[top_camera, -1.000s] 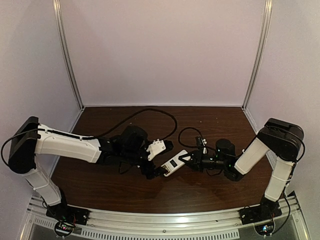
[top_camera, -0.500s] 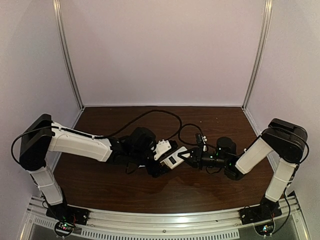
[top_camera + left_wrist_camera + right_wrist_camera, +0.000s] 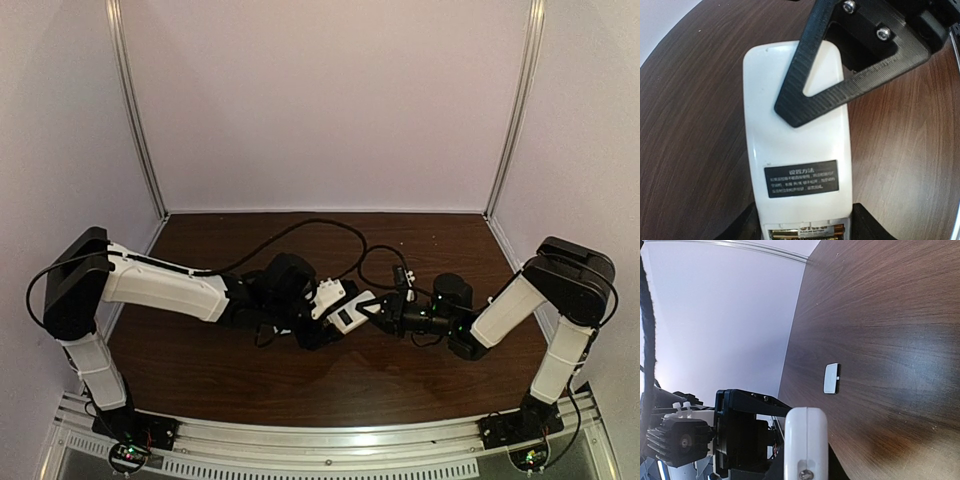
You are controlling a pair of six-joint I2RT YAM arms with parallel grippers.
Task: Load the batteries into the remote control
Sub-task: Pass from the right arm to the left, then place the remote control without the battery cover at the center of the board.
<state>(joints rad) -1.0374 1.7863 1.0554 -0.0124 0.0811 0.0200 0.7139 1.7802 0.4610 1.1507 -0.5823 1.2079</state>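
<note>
Remote control (image 3: 350,313) is white with rounded corners. Its plain back faces the left wrist camera, and there's a black label (image 3: 801,178) with white print across the middle.

The battery recess sits at the end nearest the left fingers (image 3: 742,230) and is uncovered. Gold batteries (image 3: 805,232) show inside it. That view cuts them off at its edge, so I can't count them.

Left fingers flank the remote's two long sides at the recess end and are clamped on it. Right fingers (image 3: 792,110) have the opposite end. One ribbed black triangular finger lies flat across the back there, and the one beneath is hidden. In the right wrist view the remote is edge-on, a thin white slab between those fingers, so it reads as pinched through its thickness.

The remote spans the gap between the two sets of fingers over the middle of the surface (image 3: 250,370). It looks held clear of the wood.

A small white rectangular plate (image 3: 831,378) lies flat on the surface beyond the right fingers, well apart from the remote.

Left arm (image 3: 160,290): white forearm stretched low, running from the left toward centre. Right arm (image 3: 500,310): elbow raised at the right side, forearm angled down toward centre. The two wrists nearly meet, fingers pointing at each other.
</note>
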